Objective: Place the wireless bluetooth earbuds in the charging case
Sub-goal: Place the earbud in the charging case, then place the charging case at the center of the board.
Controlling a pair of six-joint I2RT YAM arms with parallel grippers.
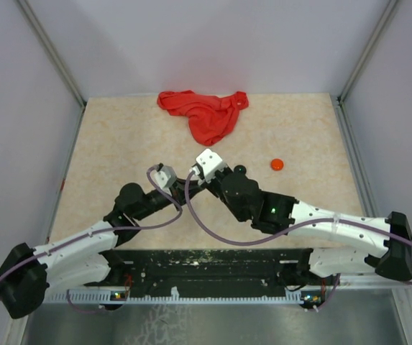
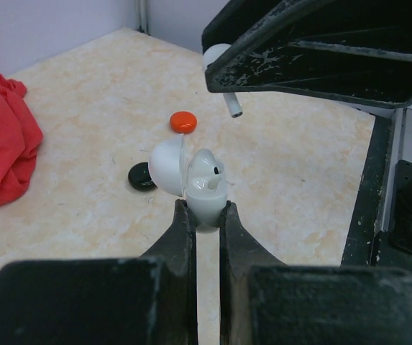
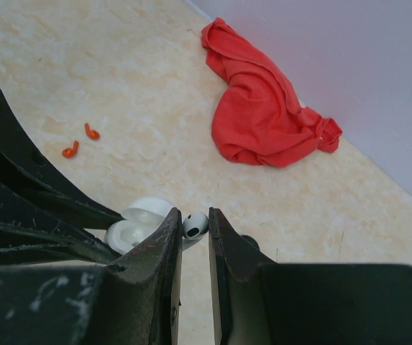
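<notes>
My left gripper (image 2: 204, 208) is shut on the base of a white charging case (image 2: 204, 188). The case is held upright with its lid (image 2: 166, 163) open to the left and one white earbud (image 2: 210, 180) seated inside. My right gripper (image 3: 193, 215) is shut on a second white earbud (image 3: 195, 225), just above and to the right of the open case (image 3: 137, 226). That earbud's stem (image 2: 232, 108) hangs below the right fingers (image 2: 299, 50). Two red earbuds (image 3: 80, 140) lie loose on the table. In the top view both grippers meet mid-table (image 1: 190, 172).
A red cloth (image 1: 202, 111) lies crumpled at the back of the table. A small orange round case (image 1: 277, 164) sits to the right, and it also shows in the left wrist view (image 2: 182, 121). A black round case (image 2: 142, 176) lies on the table beside the white case.
</notes>
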